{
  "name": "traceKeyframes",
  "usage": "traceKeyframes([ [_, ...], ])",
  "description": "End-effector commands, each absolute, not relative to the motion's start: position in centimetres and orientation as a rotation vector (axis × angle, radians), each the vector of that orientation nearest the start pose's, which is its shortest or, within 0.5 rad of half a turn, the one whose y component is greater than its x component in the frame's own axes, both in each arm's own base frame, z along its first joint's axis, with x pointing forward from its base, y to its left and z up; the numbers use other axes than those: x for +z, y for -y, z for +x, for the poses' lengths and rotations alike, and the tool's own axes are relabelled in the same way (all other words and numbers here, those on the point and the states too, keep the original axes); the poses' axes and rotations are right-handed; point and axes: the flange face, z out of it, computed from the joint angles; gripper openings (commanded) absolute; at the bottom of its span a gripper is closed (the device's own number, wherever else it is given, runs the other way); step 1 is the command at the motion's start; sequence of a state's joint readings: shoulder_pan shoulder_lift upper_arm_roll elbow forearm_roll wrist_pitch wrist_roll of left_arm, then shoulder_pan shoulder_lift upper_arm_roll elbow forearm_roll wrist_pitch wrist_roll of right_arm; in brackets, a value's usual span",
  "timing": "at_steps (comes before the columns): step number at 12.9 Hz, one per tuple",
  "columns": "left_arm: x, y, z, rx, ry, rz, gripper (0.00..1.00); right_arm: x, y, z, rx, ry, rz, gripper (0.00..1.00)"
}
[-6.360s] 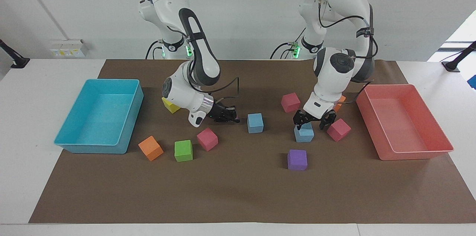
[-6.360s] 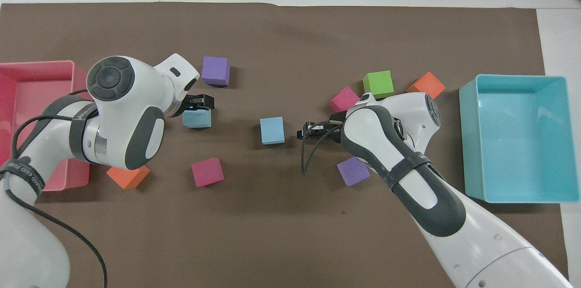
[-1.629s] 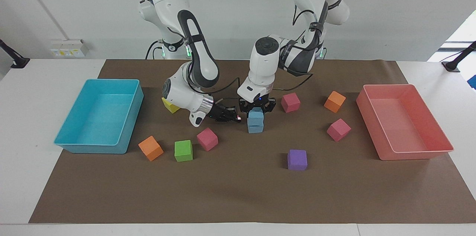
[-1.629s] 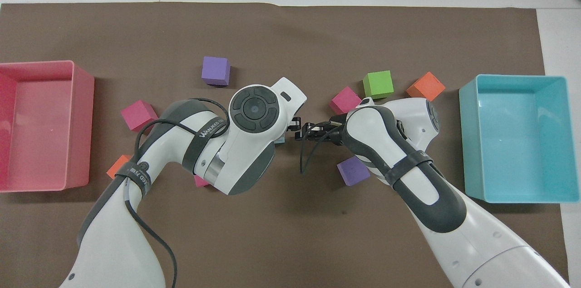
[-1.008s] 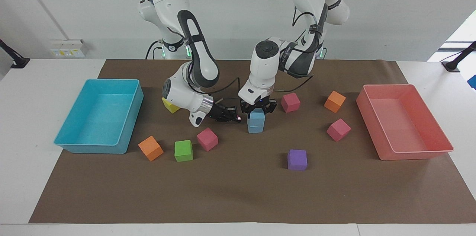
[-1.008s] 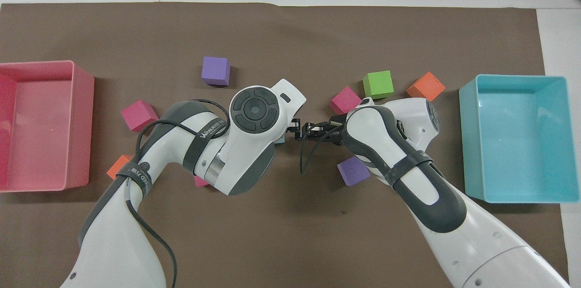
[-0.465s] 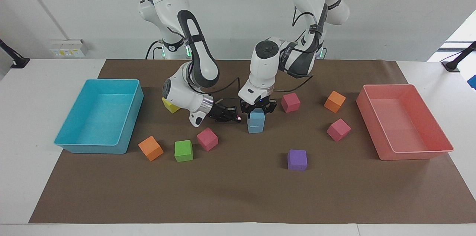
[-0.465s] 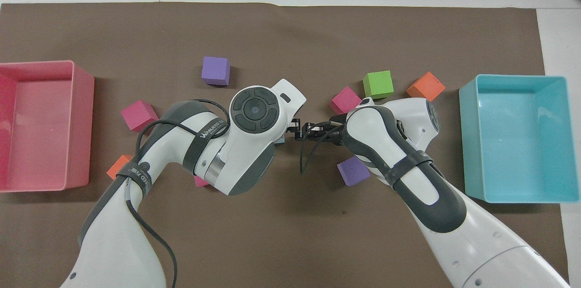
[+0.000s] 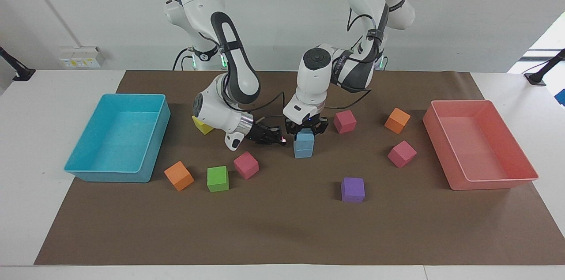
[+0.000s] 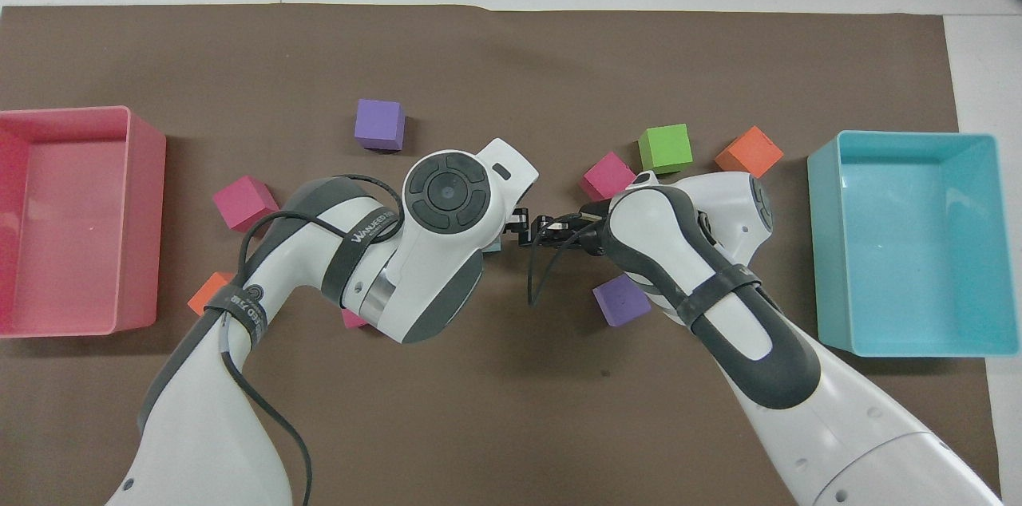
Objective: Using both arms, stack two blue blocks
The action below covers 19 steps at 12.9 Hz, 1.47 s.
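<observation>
Near the centre of the facing view the two blue blocks (image 9: 303, 145) stand one on the other, the stack apparently made. The left gripper (image 9: 306, 130) sits on the upper block, its fingers closed on that cube, so the release looks like what remains. The right gripper (image 9: 279, 138), just beside the stack at mid-frame, has its fingertips together and holds nothing. In the overhead view the left arm's wrist (image 10: 447, 195) hides nearly all of the stack
</observation>
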<state>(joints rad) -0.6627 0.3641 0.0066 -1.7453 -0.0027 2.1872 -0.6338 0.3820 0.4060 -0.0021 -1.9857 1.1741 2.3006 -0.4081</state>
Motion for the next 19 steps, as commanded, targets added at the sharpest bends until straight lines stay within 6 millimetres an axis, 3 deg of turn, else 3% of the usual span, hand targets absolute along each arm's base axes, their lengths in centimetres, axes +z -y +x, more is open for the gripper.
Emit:
traceKeyframes([
  [1, 37.2, 39.9, 51.9, -0.086, -0.026, -3.191, 1.0, 25.9, -24.3, 55.7, 0.039, -0.087, -2.308, 0.0],
  [6, 37.9, 39.7, 51.9, -0.088, -0.023, -3.19, 1.0, 25.9, -24.1, 55.8, 0.036, -0.089, -2.309, 0.0],
  [13, 43.4, 37.2, 51.9, -0.103, 0.018, -3.192, 1.0, 25.9, -24.2, 55.8, 0.04, -0.088, -2.308, 0.0],
  [16, 47.7, 34.0, 52.1, -0.115, -0.004, -3.195, 1.0, 26.0, -24.1, 55.9, 0.036, -0.089, -2.307, 0.0],
  [19, 52.0, 28.2, 52.3, -0.069, -0.127, -3.173, 1.0, 26.0, -23.9, 56.0, 0.03, -0.07, -2.307, 0.0],
])
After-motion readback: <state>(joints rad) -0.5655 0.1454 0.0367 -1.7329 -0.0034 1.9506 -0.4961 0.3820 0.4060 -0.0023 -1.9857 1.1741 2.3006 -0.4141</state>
